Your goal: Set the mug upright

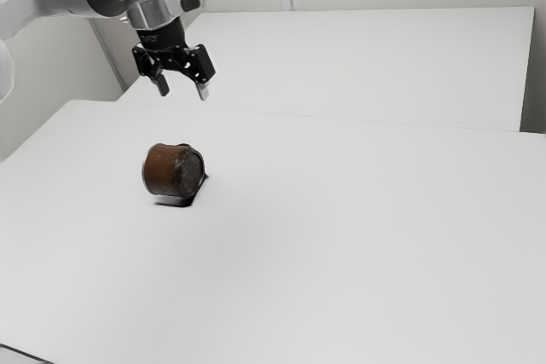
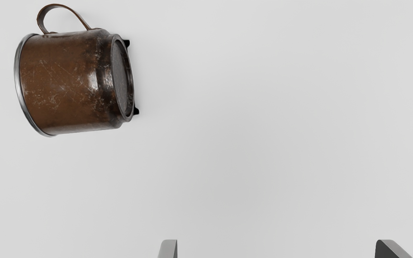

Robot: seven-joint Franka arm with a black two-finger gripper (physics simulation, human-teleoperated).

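Mug [image 1: 172,170] on side on table [image 1: 341,253], not upright. Long axis about level, running roughly parallel to line between fingertips [image 2: 169,250]. Base [image 2: 121,77] faces exterior view's right, partly toward camera; rim [image 2: 17,80] faces exterior view's left. Handle [image 2: 56,5] juts from flank, on side away from fingertips. Gripper [image 1: 182,91] above table, apart from mug; jaws spread wide, nothing between them.
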